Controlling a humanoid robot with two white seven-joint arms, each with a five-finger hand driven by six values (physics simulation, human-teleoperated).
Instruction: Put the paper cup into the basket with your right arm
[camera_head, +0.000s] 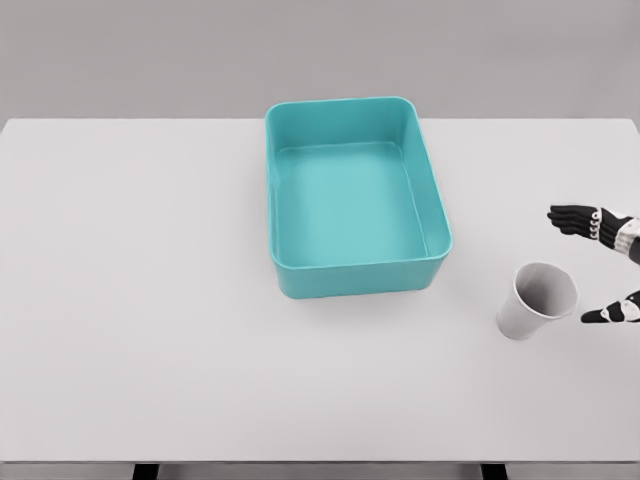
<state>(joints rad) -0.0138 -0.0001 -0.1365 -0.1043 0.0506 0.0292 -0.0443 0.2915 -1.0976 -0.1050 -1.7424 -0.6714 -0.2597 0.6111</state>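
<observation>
Single head camera, looking steeply down at the tabletop

It faces forward over the white table (150, 300), whose far edge crosses the upper frame and near edge the bottom. The teal basket (357, 275) sits upper centre at middle distance; the right hand (600, 265) enters at the right edge. No second view.

The basket (357, 203) was teal all over, inside and out. The paper cup (537, 300) was white, with a soft grey inside. The table (150, 300) was plain white. The right hand (600, 265) had black fingers (572, 218) with small white bits near the wrist. The wall behind was grey.
</observation>
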